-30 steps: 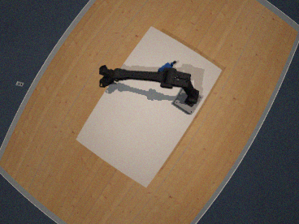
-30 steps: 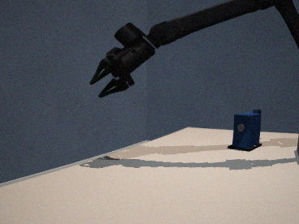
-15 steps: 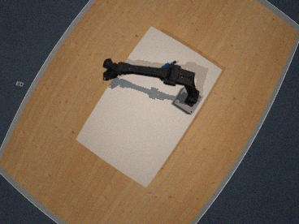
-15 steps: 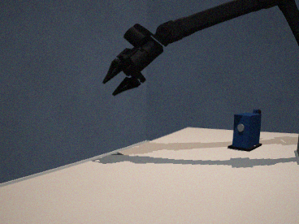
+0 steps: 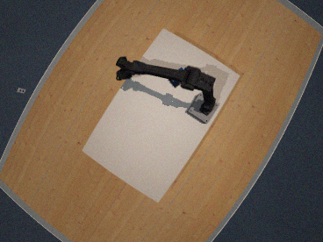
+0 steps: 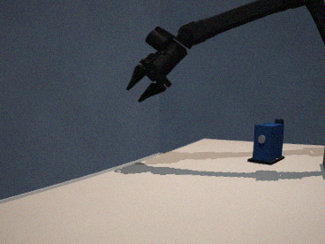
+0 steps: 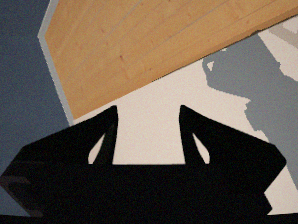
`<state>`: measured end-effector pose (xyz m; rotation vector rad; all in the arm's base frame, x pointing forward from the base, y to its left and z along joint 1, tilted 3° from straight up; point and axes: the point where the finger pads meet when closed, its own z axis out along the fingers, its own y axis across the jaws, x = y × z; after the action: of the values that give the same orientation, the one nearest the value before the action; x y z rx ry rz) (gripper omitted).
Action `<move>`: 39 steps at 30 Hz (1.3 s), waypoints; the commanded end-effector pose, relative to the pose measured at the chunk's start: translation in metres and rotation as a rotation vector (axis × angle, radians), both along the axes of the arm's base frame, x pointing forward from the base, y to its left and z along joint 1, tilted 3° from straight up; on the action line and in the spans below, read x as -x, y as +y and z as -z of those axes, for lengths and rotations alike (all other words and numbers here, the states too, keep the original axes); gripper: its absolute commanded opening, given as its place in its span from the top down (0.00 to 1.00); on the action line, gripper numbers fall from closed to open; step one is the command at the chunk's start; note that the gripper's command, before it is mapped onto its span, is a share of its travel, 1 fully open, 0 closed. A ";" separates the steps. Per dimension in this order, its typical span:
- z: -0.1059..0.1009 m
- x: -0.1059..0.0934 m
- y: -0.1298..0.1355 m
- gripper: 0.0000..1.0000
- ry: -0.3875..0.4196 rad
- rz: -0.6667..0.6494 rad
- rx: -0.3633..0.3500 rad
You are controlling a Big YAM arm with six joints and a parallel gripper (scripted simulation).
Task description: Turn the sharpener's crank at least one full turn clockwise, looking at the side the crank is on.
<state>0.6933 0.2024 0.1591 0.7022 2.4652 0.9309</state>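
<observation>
The blue sharpener (image 6: 268, 142) stands untouched on the white mat (image 5: 132, 145) near the arm's base, while the gripper (image 6: 142, 89), fingers half-spread and holding nothing, hangs high and well apart, the approach to the crank not yet made.

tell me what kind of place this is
Probably a bare robot test bench: a wooden table with a white mat, one dark arm bolted to a base plate, and a blue sharpener on the mat. Plain blue surroundings, nothing domestic.
</observation>
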 end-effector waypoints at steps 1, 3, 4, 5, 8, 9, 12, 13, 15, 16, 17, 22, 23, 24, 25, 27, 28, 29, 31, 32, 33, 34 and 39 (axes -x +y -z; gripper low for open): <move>0.017 0.001 -0.032 0.49 0.034 0.021 0.012; -0.007 0.003 -0.042 0.49 -0.002 0.021 0.006; -0.007 0.003 -0.043 0.49 -0.002 0.021 0.006; -0.007 0.003 -0.043 0.49 -0.002 0.021 0.006; -0.038 -0.009 -0.035 0.49 -0.015 0.072 -0.009; -0.038 -0.007 -0.040 0.49 0.004 0.100 -0.008; -0.005 0.011 -0.073 0.49 0.094 0.164 0.005; -0.005 0.013 -0.077 0.49 0.094 0.161 0.001; 0.020 0.015 -0.086 0.49 0.130 0.160 0.006; 0.027 0.017 -0.091 0.49 0.131 0.145 0.018; 0.026 0.018 -0.096 0.49 0.129 0.144 0.019; -0.002 0.024 -0.112 0.49 0.113 0.192 0.006; -0.002 0.024 -0.112 0.49 0.113 0.192 0.006; -0.032 0.009 -0.100 0.49 0.071 0.196 -0.002; -0.032 0.011 -0.105 0.49 0.090 0.223 -0.002; -0.025 0.016 -0.125 0.49 0.130 0.280 -0.001; 0.000 0.033 -0.135 0.49 0.180 0.288 0.007; 0.000 0.035 -0.139 0.49 0.180 0.285 0.004; 0.011 0.039 -0.148 0.49 0.196 0.284 0.004; 0.024 0.041 -0.152 0.49 0.208 0.268 0.019; 0.028 0.043 -0.157 0.49 0.214 0.268 0.019; 0.022 0.045 -0.162 0.49 0.203 0.268 0.018; -0.015 0.039 -0.176 0.49 0.180 0.343 0.002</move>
<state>0.6454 0.0312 0.1347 1.1988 2.4463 0.7434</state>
